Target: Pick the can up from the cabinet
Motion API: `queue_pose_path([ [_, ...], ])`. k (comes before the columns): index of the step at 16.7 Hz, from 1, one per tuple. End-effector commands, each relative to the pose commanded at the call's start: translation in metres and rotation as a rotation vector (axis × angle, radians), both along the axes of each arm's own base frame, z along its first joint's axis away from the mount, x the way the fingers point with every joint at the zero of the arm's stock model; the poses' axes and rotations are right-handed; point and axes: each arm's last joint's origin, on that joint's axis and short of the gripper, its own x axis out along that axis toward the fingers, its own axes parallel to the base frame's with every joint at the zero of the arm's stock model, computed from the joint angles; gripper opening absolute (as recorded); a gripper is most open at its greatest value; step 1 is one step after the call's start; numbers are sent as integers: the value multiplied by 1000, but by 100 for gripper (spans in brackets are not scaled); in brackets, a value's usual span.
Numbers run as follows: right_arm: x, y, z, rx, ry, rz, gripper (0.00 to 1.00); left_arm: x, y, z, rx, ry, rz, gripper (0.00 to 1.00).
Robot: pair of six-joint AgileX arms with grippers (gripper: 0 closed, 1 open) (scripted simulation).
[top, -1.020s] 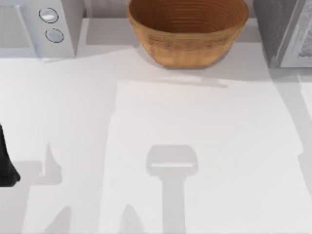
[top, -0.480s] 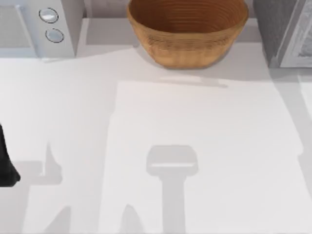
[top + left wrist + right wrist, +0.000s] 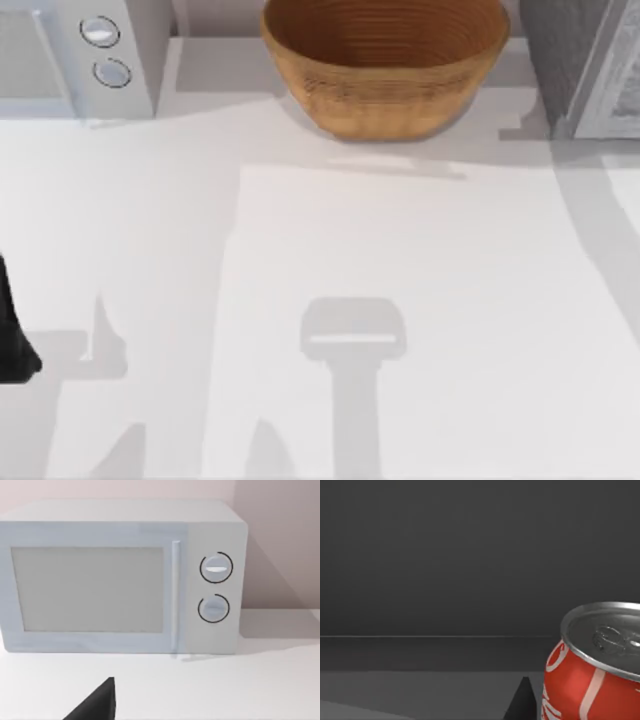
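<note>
Red-sided can [image 3: 592,665] looms upright inside the dark cabinet [image 3: 445,555], approach underway; next, centring the right gripper, finger state untellable.

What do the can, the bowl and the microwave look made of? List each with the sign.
Can: metal, it seems; a shiny grey top with a pull tab, and a glossy red side with white marks.
Bowl: wood or woven fibre; matte brown with fine ribs ringing it.
Microwave: smooth pale casing, painted metal or plastic; I cannot tell which. Two round dials.
</note>
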Motion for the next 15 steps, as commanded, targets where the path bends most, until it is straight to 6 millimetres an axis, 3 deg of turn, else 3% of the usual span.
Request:
queue_pose_path([
  [2,-31,-2,5,-1,4,0,0,0,0,0,0,0,0,100],
  [4,-43,-2,7,-1,6,0,0,0,0,0,0,0,0,100],
  [10,-43,-3,5,0,6,-3,0,0,0,0,0,0,0,100],
  [15,-52,-10,-27,-8,42,-7,0,0,0,0,0,0,0,100],
])
